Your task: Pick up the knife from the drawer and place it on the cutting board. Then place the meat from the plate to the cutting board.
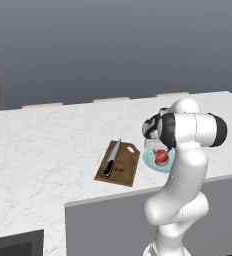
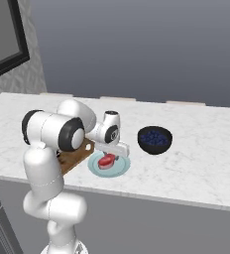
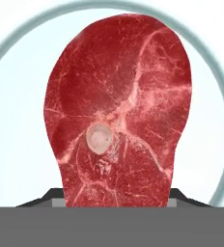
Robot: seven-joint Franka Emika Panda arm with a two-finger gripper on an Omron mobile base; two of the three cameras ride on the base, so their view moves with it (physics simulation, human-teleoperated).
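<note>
Hand view: meat on the plate is seen directly under the tool, tips straddling its near end, spread. Cutting board, knife laid on it, lies left.

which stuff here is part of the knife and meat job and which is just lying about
Part of the job:
- slim black-handled silver knife, lying on the board
- dark-brown wooden cutting board
- red-pink raw steak
- pale teal round plate under it
- gripper, right at the steak

Lying about:
- dark navy round bowl
</note>
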